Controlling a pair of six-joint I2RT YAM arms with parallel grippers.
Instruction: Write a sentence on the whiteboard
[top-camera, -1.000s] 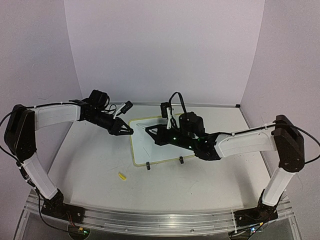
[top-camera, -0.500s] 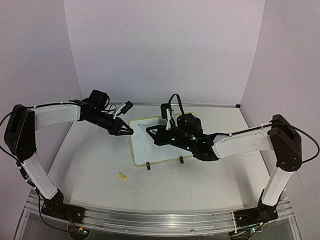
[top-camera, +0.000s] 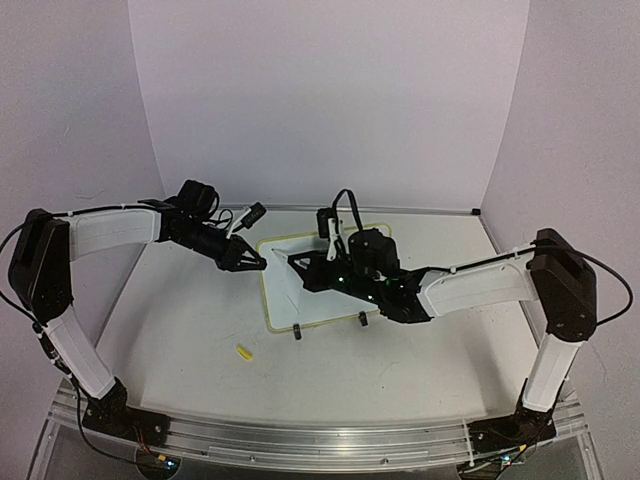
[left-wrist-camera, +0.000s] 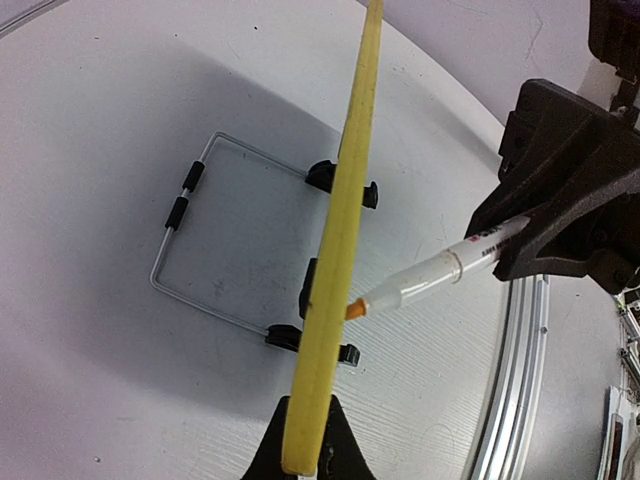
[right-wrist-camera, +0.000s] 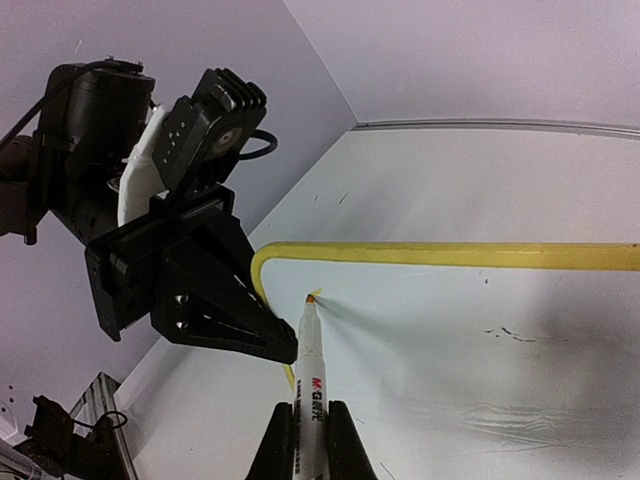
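The whiteboard (top-camera: 290, 295) stands tilted near the middle of the surface (top-camera: 200, 330), a bit toward the back edge. The left gripper (top-camera: 258, 264) is closed on its left edge. The right gripper (right-wrist-camera: 305, 435) is closed on a marker (right-wrist-camera: 311, 365). The marker's tip touches the board near its top left corner. A small yellow bit (top-camera: 242, 351) lies nearer the front edge.

Whiteboard (top-camera: 296, 298) mid-table, pale yellow rounded frame, propped tilted on black clip feet (top-camera: 297, 333) (face bears few faint marks)
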